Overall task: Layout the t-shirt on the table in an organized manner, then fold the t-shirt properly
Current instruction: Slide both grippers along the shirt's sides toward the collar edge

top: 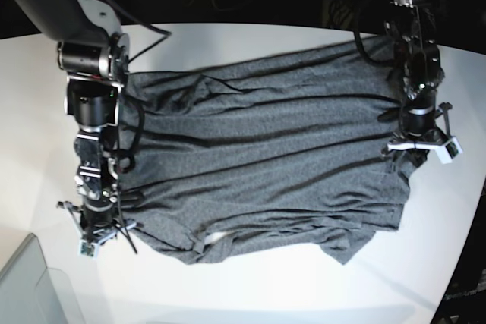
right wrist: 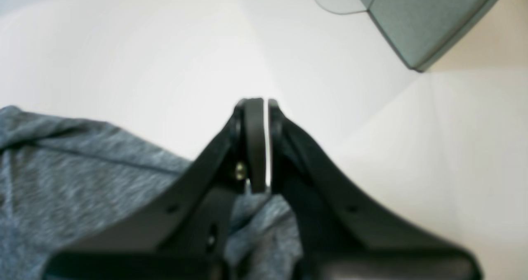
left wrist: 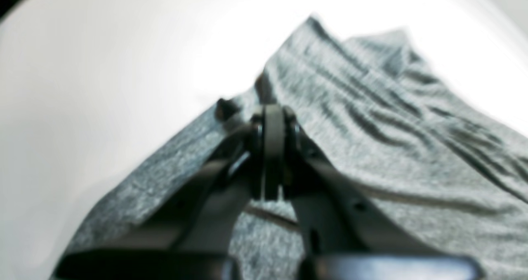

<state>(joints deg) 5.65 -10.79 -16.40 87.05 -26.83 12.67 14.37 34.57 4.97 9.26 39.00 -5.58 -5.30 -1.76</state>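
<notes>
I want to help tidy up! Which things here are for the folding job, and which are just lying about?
For the job:
- t-shirt
- table it lies on
- left gripper, shut on the t-shirt
- right gripper, shut on the t-shirt

Just lying about:
- grey bin at the table's corner

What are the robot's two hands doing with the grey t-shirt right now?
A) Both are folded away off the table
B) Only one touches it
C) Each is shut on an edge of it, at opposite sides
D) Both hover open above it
C: the left hand and the right hand are each closed on opposite edges of the t-shirt, which lies spread and wrinkled on the table.
</notes>
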